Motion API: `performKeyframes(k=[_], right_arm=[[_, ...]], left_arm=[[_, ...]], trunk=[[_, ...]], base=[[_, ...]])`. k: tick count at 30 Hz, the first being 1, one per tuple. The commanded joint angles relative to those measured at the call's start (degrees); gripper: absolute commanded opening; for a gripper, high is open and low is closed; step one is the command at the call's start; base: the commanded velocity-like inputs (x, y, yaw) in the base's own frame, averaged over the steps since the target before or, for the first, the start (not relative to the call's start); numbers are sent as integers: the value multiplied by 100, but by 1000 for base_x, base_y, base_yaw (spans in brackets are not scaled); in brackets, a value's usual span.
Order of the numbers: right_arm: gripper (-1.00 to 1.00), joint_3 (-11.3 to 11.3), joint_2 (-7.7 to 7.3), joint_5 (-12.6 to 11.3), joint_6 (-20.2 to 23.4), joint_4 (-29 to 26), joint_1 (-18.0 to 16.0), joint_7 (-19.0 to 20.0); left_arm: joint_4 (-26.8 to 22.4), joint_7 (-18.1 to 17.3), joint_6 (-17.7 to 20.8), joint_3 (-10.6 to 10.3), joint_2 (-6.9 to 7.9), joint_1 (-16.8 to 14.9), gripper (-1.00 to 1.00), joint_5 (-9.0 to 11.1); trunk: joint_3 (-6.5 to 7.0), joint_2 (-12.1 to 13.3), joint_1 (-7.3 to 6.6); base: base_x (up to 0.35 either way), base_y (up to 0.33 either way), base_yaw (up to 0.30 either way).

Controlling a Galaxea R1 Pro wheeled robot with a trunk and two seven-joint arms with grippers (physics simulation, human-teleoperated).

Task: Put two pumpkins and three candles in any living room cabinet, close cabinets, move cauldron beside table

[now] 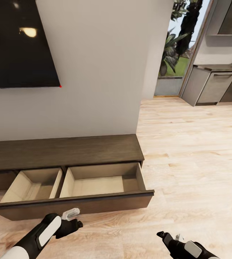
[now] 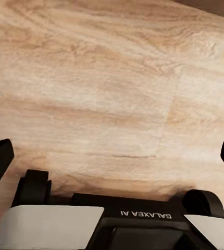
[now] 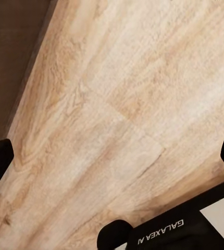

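Low dark cabinet (image 1: pixel 63 153) under the wall TV (image 1: pixel 18 43) has its drawer (image 1: pixel 76 183) pulled out with two bare pale compartments, both the left claw (image 1: pixel 74 218) and right claw (image 1: pixel 168 237) spread and carrying nothing over the plank floor (image 1: pixel 195 151), so stowing and closing seem yet to do

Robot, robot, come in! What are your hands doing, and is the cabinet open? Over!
Left gripper open, empty. Right gripper open, empty. Cabinet drawer pulled out, nothing visible inside. Nothing in the way.
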Motion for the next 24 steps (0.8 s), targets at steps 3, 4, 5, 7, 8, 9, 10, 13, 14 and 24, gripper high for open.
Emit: performKeyframes(k=[3,4,5,7,8,9,10,13,14,24], right_arm=[[100,22,-2,-22,17,5,-2,-8],[100,23,-2,-22,17,6,-2,-18],[100,25,-2,-23,17,8,-2,-50],[100,30,-2,-21,12,10,-2,-152],[100,31,-2,-22,9,10,-2,-176],[100,32,-2,-23,2,10,-2,-211],[100,31,-2,-24,-7,10,-2,-233],[100,30,-2,-23,-150,9,-2,-260],[100,31,-2,-20,-217,13,-2,-262],[100,171,-3,797,-779,65,-2,-296]], left_arm=[[207,83,-172,-88,1,-4,100,-154],[235,86,-217,-93,-2,-4,100,-184],[276,90,-326,-99,-10,-4,100,-215],[374,96,-587,-110,-41,-4,100,-242],[420,97,-648,-112,-53,-4,100,-248],[543,97,-749,-123,-96,-4,100,-274],[670,97,-817,-146,-145,-4,100,-311],[854,103,-903,-196,-236,-4,100,-429],[872,104,-914,-200,-249,-4,100,-455],[944,106,-1049,-217,-297,-4,100,-593]], trunk=[[50,119,-67],[68,160,-89],[86,200,-111],[122,280,-155],[140,320,-177],[158,360,-199],[176,400,-221],[230,521,-287],[248,561,-309],[427,962,-528]], base=[[0,0,0],[0,0,0],[0,0,0],[0,0,0],[0,0,0],[0,0,0],[0,0,0],[0,0,0],[0,0,0],[0,0,0]])
